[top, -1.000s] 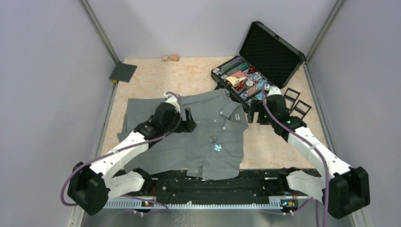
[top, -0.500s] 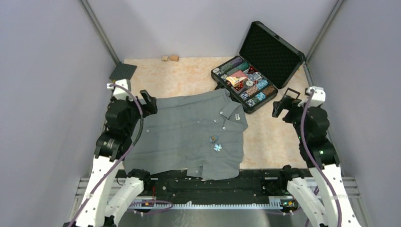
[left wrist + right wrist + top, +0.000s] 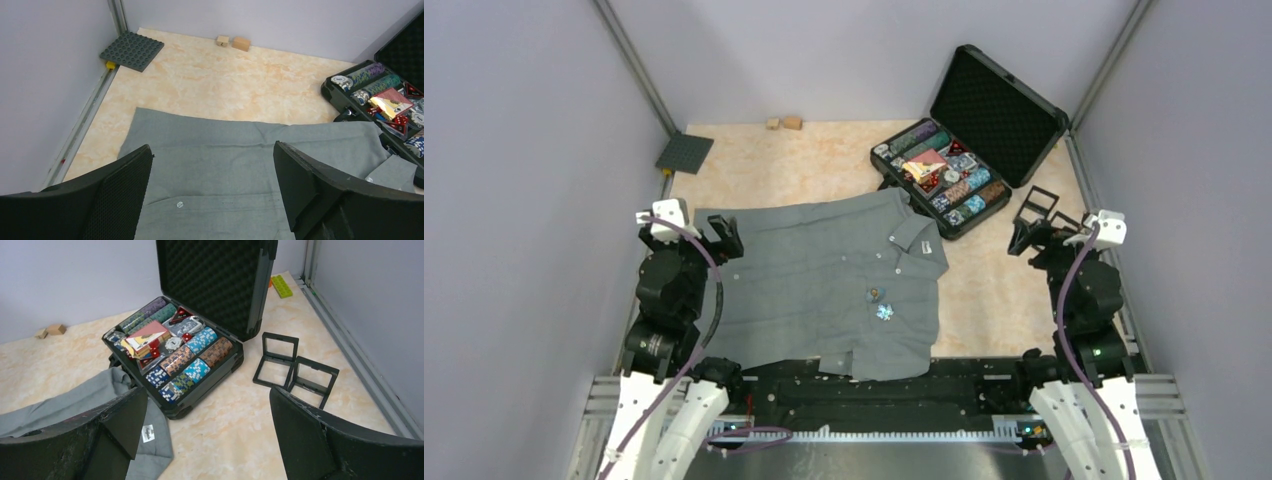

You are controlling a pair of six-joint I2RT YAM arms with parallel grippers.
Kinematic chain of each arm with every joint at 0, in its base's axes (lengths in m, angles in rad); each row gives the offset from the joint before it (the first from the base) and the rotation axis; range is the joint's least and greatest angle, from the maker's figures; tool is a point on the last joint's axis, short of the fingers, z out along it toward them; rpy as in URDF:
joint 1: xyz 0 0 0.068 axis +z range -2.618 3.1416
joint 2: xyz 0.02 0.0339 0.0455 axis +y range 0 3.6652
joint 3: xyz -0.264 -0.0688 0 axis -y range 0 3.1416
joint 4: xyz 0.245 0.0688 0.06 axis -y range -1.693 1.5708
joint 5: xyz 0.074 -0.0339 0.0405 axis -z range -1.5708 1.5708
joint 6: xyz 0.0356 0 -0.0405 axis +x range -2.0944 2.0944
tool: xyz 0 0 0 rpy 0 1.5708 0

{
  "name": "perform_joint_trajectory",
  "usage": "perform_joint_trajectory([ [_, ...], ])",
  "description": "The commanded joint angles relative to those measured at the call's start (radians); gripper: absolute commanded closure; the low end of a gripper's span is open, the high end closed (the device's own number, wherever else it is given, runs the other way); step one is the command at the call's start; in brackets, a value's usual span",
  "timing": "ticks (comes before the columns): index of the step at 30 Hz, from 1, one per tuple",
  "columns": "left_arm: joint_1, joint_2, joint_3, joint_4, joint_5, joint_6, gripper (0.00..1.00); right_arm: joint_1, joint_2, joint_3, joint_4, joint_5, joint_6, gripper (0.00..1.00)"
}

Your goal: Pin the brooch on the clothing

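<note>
The shirt (image 3: 824, 290) lay flat mid-table; its white neck label (image 3: 148, 433) was too small to read. The brooch (image 3: 884, 312) sat on the shirt front, just below a second small pin (image 3: 876, 294). Since a second earlier, both arms had drawn back off the shirt. The left gripper (image 3: 211, 150) and right gripper (image 3: 207, 392) gaped wide, holding nothing. Beyond lay one open case (image 3: 996, 112), two black frames (image 3: 259, 358) and two wooden blocks (image 3: 241, 43).

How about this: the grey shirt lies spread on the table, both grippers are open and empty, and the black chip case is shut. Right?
Not quite: the case is open, lid standing up, as the right wrist view shows. The shirt does lie spread on the table, and the left gripper and right gripper are open and empty.
</note>
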Motion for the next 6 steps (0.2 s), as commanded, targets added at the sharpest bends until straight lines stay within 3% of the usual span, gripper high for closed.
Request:
perform_joint_trajectory([
  [1, 0.003, -0.004, 0.003, 0.050, -0.027, 0.025, 0.06, -0.003, 0.015, 0.021, 0.055, 0.022, -0.015, 0.06],
  [6, 0.004, 0.025, 0.016, 0.036, -0.056, 0.014, 0.05, -0.003, 0.022, 0.023, 0.057, 0.012, -0.017, 0.06],
])
